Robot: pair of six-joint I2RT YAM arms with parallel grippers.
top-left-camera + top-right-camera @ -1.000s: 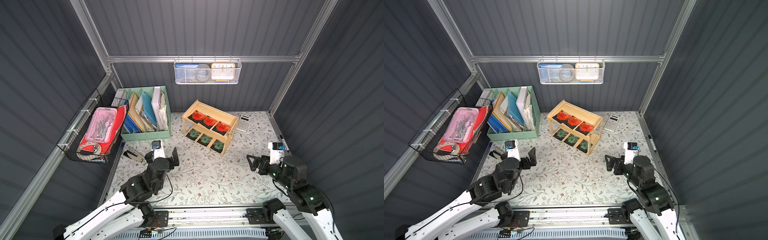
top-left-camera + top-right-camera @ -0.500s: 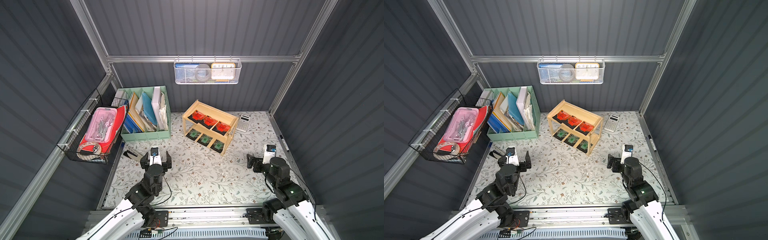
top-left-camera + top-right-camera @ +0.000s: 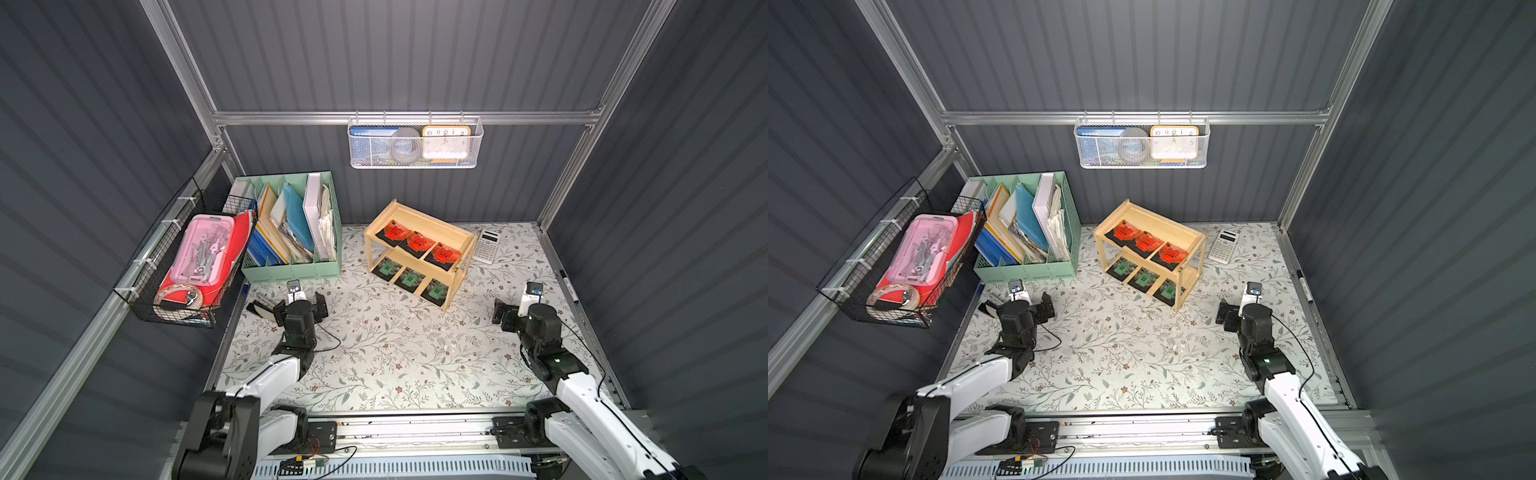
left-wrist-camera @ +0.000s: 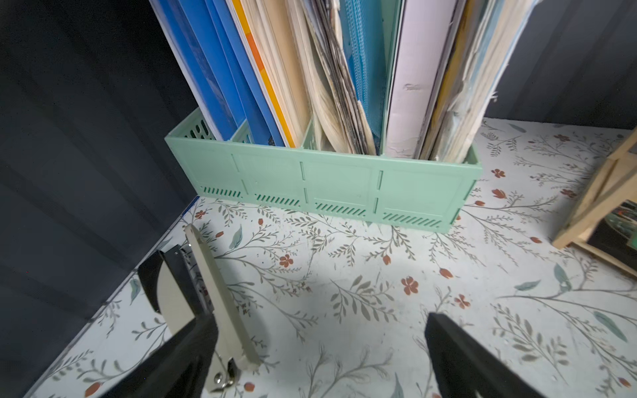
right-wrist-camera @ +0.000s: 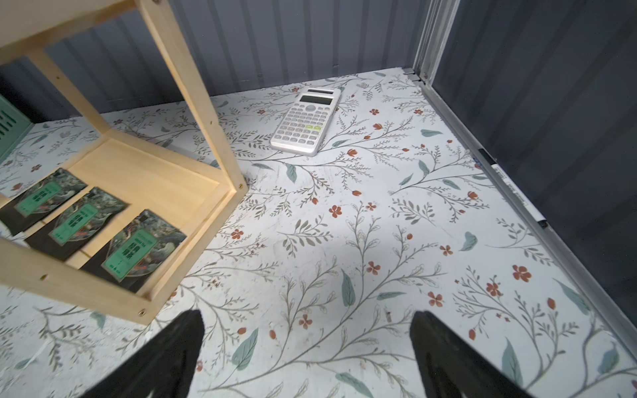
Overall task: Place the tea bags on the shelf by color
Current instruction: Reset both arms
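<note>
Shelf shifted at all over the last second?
No. The shelf keeps the same spot in both top views, between the mint file organizer and the calculator, with the same gaps to each.

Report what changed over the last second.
Both arms folded inward and sank lower; the left gripper slid slightly to the robot's left and the right gripper barely moved sideways, both open and empty throughout. Nothing was gripped or released. The six tea bags and the shelf stayed put.
</note>
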